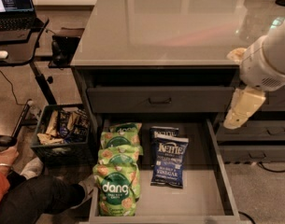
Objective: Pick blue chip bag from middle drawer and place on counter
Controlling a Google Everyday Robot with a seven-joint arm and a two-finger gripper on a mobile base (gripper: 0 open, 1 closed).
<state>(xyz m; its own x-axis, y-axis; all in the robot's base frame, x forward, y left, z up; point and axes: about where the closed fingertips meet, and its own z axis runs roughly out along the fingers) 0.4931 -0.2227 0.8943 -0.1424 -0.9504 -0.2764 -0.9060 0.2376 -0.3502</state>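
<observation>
Gripper (244, 108) hangs tilted downward from your arm (268, 59) beside the counter (170, 27) edge at right; its grip you cannot tell. Blue chip bag (170, 160) lies lower center, apart, in the middle drawer (198, 195).

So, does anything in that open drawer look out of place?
Nothing stands out. The blue chip bag lies flat in the middle drawer beside overlapping green bags; the gripper hangs right of the drawer.

Navy chip bag (169, 160), cream end effector (236, 118) at right
</observation>
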